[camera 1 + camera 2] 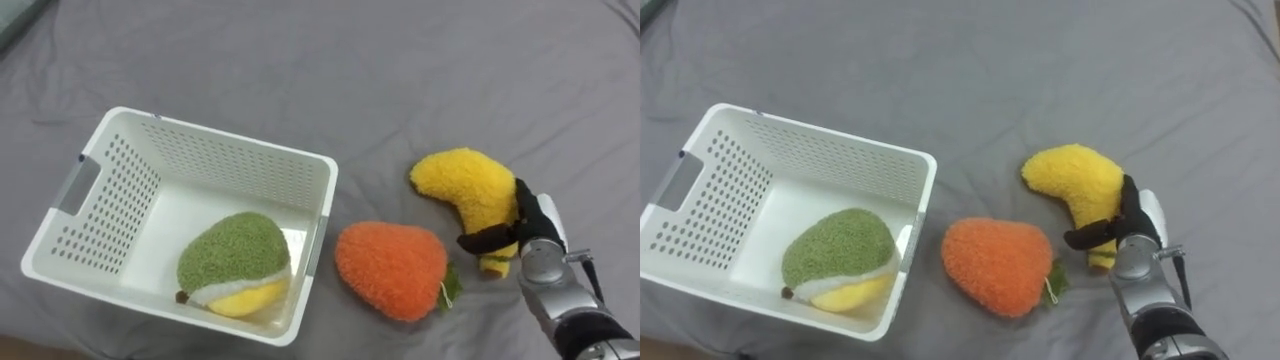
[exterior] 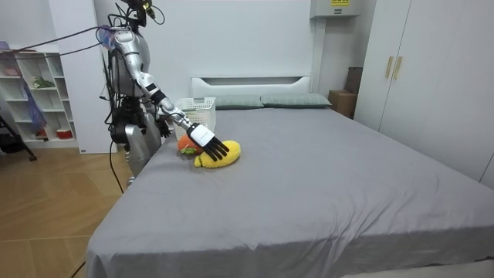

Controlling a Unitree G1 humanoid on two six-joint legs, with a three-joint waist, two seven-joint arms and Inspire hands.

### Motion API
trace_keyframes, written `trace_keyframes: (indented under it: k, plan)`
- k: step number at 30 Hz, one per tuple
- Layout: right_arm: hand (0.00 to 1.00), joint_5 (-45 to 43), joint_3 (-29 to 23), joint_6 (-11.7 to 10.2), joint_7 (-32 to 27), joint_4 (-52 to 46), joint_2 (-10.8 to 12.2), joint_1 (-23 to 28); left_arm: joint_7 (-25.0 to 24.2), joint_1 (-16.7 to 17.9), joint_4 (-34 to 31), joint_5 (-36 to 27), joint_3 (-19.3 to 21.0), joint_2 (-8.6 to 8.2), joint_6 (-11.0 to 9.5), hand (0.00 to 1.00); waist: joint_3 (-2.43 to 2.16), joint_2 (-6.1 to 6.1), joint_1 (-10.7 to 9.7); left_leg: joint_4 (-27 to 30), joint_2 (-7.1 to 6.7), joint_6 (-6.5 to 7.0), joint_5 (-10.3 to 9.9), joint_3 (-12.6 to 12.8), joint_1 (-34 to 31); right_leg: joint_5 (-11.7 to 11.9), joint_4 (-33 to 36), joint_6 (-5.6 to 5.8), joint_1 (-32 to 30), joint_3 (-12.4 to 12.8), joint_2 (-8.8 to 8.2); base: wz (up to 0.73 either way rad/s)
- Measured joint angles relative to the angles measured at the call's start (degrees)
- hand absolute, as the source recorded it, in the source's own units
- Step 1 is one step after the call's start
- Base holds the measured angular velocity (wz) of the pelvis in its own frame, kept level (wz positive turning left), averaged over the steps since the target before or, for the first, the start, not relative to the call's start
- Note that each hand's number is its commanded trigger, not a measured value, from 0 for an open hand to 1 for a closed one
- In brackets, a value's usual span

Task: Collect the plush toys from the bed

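A yellow plush banana point(image 1: 470, 190) lies on the grey bed point(image 1: 400, 70) at the right. My right hand point(image 1: 535, 228) rests against its lower end, fingers straight along its right side and thumb laid across its tip; in the room view the hand point(image 2: 210, 144) lies flat over the banana point(image 2: 228, 154). An orange plush toy point(image 1: 392, 268) with a small green leaf lies just left of it. At the left stands a white perforated basket point(image 1: 215, 150) holding a green and yellow plush toy point(image 1: 234, 262).
I stand at the side of the bed near its head end. Pillows point(image 2: 292, 100) and a headboard lie at the far end. A shelf unit point(image 2: 35, 93) stands behind me, and wardrobes point(image 2: 432, 69) line the room view's right. Grey sheet stretches all around the toys.
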Motion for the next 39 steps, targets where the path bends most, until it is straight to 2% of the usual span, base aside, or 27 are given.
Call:
trace_keyframes:
  k: [4, 5, 6, 10, 14, 19, 28, 33, 39]
  plan:
    - [0.00, -2.2, 0.0, 0.1, -0.2, 1.6, -0.4, -0.6, -0.3, -0.3, 0.2, -1.9, 0.0, 0.09, -0.9, 0.00, 0.04, -0.05, 0.1, 0.0, -0.09, -0.01, 0.1, -0.6, -0.2, 0.0, 0.0, 0.00, 0.0, -0.6, -0.08, 0.07]
    - [0.11, -2.4, 0.0, 0.1, -0.2, 2.2, -0.4, -0.9, -0.3, -0.2, 0.2, -2.1, 0.0, 0.19, -0.9, 0.00, 0.06, -0.07, 0.1, 0.0, -0.11, 0.00, 0.2, -0.6, -0.3, 0.0, 0.0, 0.00, 0.0, -0.6, -0.10, 0.00]
    - [1.00, -2.4, 0.0, 0.1, -0.2, 2.4, -0.4, -1.0, -0.4, -0.2, 0.2, -2.2, 0.0, 0.21, -0.9, 0.00, 0.06, -0.07, 0.1, 0.0, -0.12, 0.01, 0.2, -0.6, -0.3, 0.0, 0.0, 0.00, 0.0, -0.6, -0.12, 0.00]
    - [1.00, -2.3, -0.8, 0.0, -0.4, 2.8, -0.5, -1.3, -0.7, -0.2, 0.2, -2.3, -0.1, 0.20, -1.4, 0.00, 0.19, 0.12, 0.0, 0.0, -0.25, 0.15, 0.3, -0.6, -0.3, 0.0, 0.0, 0.00, 0.0, -0.7, -0.27, 0.01]
    - [1.00, -2.2, -2.1, -0.7, -1.9, 3.9, -2.2, -2.3, -1.9, -0.2, 0.1, -4.2, -1.0, 0.25, -2.3, 0.00, 0.56, 0.69, 0.0, 0.0, -0.50, 0.41, 0.5, -0.7, -0.5, 0.0, 0.1, 0.01, -0.1, -0.7, -0.55, 0.03]
    - [1.00, -1.9, -3.2, -0.7, -2.1, 4.3, -2.6, -2.5, -3.2, -0.2, 0.2, -4.2, -1.0, 0.43, -2.6, 0.00, 0.56, 1.02, 0.1, -0.1, -0.56, 0.44, 0.5, -0.7, -1.2, 0.1, 0.1, 0.09, -0.8, -0.7, -0.57, 0.00]
    - [1.00, -0.1, -3.2, -1.2, -1.6, 4.4, -2.6, -2.5, -4.1, -0.2, 0.1, -4.2, -1.0, 0.48, -2.6, 0.00, 0.43, 1.60, 0.1, -0.3, -0.58, 0.43, 0.5, -0.7, -1.3, 0.1, 0.0, 0.09, -1.0, -0.6, -0.58, 0.00]
    - [1.00, 5.3, -3.2, -1.2, -1.6, 4.6, -2.6, -2.5, -4.1, -0.2, 0.1, -4.2, -0.9, 0.47, -2.6, 0.00, 0.36, 1.71, -0.1, -0.3, -0.66, 0.50, 0.7, -1.0, -1.3, 0.1, 0.0, 0.09, -0.8, -1.5, -0.73, 0.05]
    - [1.00, 10.4, -3.3, -1.2, -2.1, 6.2, -2.6, -2.5, -3.3, -0.2, 0.3, -4.2, -0.9, 0.47, -2.6, 0.00, -0.15, 2.46, -0.2, -0.3, -0.84, 0.54, 1.2, -1.7, -1.0, 0.1, 0.3, 0.10, -0.4, -2.0, -0.93, 0.06]
